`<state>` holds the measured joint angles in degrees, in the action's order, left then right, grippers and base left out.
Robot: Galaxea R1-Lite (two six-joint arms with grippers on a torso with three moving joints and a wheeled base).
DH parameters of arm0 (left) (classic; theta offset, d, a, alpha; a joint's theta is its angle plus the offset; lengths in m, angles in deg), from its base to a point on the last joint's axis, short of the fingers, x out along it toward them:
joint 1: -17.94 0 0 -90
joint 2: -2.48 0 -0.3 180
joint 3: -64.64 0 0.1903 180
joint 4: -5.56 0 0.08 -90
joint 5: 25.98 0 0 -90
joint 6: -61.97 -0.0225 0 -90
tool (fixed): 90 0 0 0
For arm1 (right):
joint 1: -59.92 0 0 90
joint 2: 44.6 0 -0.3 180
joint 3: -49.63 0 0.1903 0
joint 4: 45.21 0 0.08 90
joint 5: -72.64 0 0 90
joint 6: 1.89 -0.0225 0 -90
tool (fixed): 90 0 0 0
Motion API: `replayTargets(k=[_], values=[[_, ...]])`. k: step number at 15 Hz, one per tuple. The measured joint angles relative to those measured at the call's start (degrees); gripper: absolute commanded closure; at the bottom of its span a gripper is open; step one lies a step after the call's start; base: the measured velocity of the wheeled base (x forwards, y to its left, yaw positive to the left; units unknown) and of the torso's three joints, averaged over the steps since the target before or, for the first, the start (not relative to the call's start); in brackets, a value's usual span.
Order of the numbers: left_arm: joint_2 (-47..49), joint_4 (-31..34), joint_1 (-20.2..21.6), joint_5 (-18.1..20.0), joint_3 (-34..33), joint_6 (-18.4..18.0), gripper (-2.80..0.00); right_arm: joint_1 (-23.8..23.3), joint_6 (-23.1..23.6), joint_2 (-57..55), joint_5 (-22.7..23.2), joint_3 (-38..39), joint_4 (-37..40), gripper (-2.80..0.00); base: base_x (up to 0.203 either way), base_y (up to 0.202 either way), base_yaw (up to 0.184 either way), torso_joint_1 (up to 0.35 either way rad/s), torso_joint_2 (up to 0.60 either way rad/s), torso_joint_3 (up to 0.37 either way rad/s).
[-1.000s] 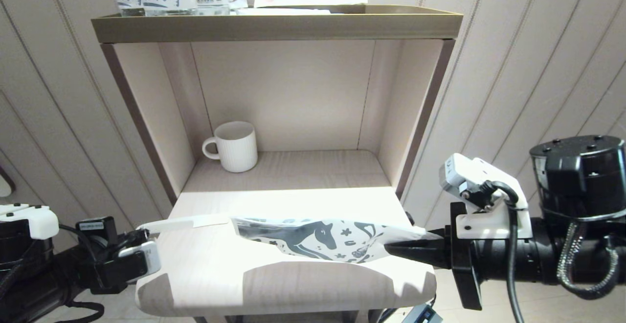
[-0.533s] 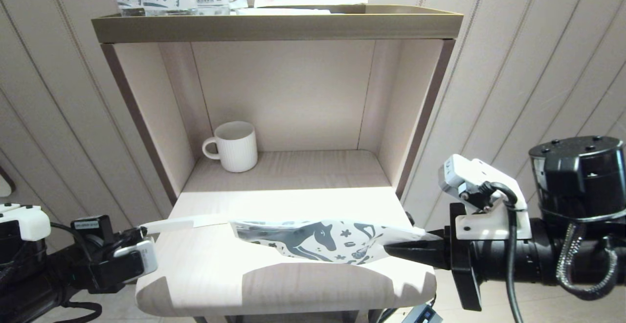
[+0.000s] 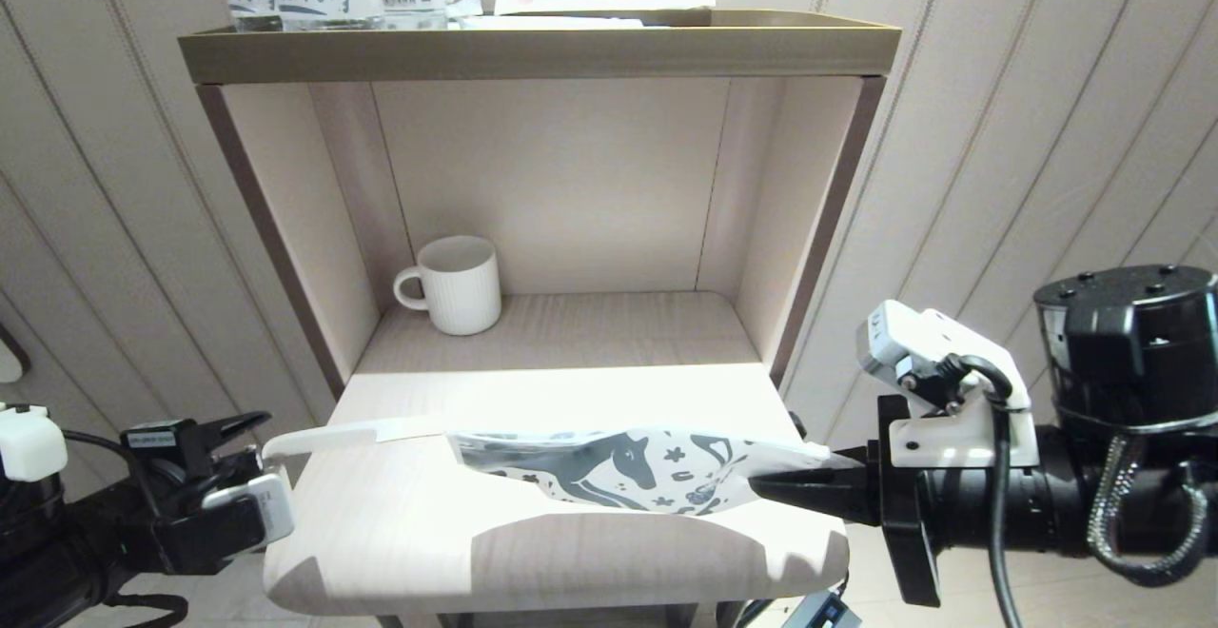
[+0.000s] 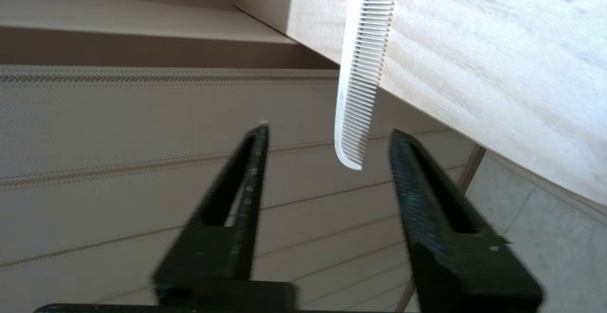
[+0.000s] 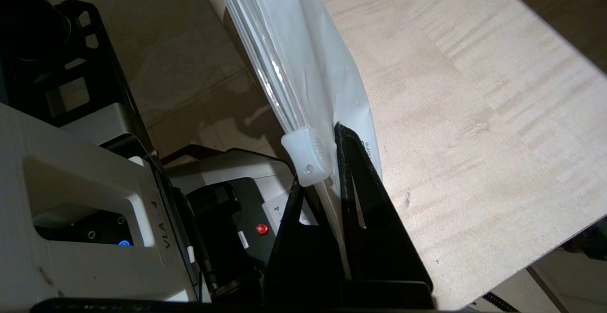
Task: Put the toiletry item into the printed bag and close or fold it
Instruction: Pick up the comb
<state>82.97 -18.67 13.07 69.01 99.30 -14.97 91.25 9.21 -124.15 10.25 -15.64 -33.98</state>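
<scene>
Now, head view: your right gripper (image 3: 761, 487), at 4 o'clock, pinches the printed bag (image 3: 618, 468) by its end; the white comb (image 3: 352, 435) sticks out of the bag toward 9 o'clock, only part-way in.
Left wrist view: your left gripper (image 4: 327, 133) is spread, the comb's tip (image 4: 360, 95) between the fingers, untouched; I'd push squarely along its length.
Right wrist view: jaws are pressed on the bag's zip edge (image 5: 303, 90); keep that hold firm.
Count: one comb, one flat bag, one mug (image 3: 459, 284), two grippers.
</scene>
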Motion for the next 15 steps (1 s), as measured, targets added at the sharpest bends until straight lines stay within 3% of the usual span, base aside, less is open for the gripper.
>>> replayTargets(k=[8, 13, 14, 15], values=[[2.09, -1.02, 0.33, -1.38, -0.91, -0.23, -2.80, -0.14, -0.02, 0.02, 0.14, 0.37, -0.07, 0.00, 0.000, 0.000, 0.000, 0.000, 0.00, 0.000], [8.64, -6.66, 0.31, -1.41, 0.95, -0.20, -2.80, -0.22, -0.02, -0.28, 0.20, 0.30, -0.42, 0.00, 0.000, 0.000, 0.000, 0.000, 0.00, 0.000], [10.08, -8.35, 0.30, -1.41, 1.25, -0.17, 0.00, -0.22, -0.02, -0.37, 0.20, 0.30, -0.66, 0.00, 0.000, 0.000, 0.000, 0.000, 0.00, 0.000], [11.59, -10.54, 0.30, -1.46, 1.50, -0.10, 0.00, -0.22, -0.02, -0.46, 0.20, 0.34, -0.71, 0.00, 0.000, 0.000, 0.000, 0.000, 0.00, 0.000]])
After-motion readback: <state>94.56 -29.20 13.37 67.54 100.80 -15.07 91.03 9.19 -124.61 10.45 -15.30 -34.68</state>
